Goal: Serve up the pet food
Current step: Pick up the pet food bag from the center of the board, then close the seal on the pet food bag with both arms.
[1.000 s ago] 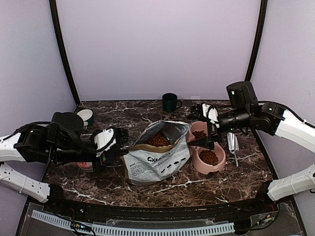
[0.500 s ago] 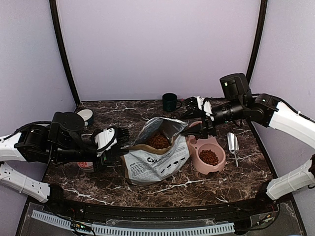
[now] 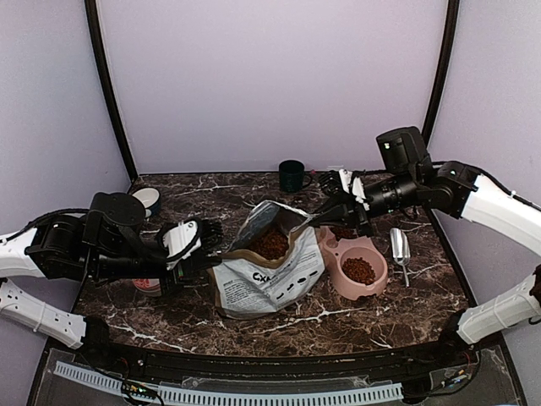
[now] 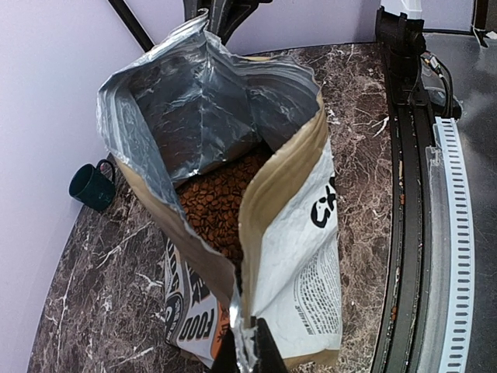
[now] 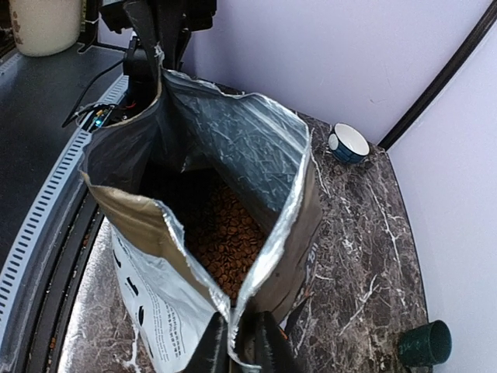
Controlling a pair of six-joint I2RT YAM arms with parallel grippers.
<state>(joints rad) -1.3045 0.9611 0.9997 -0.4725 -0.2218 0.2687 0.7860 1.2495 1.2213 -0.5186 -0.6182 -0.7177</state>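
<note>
The tan-and-white printed paper bag lies centrally, with the reddish-brown kibble pellets inside it. The pink plastic double bowl sits just right of it, and the metal scoop lies further right. The dark green ceramic mug stands behind the bag. The small white round bowl sits rear left.

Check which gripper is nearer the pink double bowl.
Right. The right gripper pinches the bag at its open edge, right beside the far end of the pink double bowl. The left gripper pinches the opposite edge, with the whole bag between.
</note>
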